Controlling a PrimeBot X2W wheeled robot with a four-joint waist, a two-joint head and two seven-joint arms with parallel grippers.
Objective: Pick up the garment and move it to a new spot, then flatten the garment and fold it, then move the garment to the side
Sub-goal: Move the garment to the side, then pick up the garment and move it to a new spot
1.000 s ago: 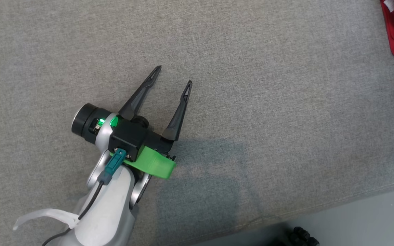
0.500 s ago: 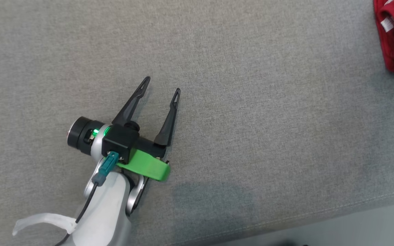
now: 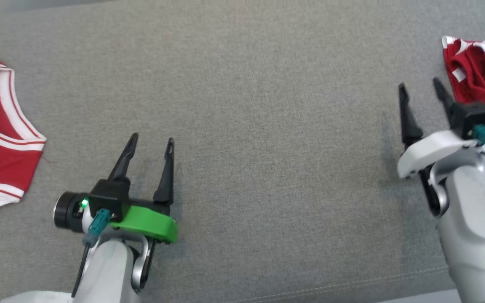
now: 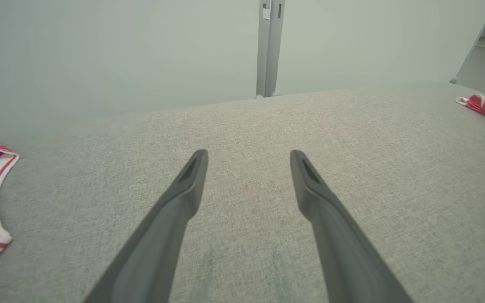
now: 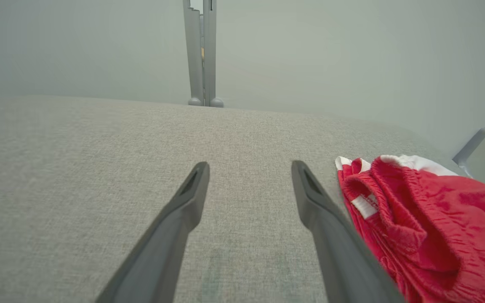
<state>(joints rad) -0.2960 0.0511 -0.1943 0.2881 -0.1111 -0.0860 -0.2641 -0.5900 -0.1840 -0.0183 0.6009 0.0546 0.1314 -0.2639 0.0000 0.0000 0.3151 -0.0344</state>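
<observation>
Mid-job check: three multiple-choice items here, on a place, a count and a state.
1. In the right wrist view, where is the crumpled red garment? A) right of the right gripper B) between its fingers C) left of it
2. How many red garments lie on the grey cushion in the head view? A) one B) two C) three
3. The left gripper is: A) shut on cloth B) open and empty C) shut, empty
Answers: 1 A, it lies off that gripper's right side. 2 B, the flat garment at left, the crumpled one at right. 3 B, its jaws stand apart, nothing between.
</observation>
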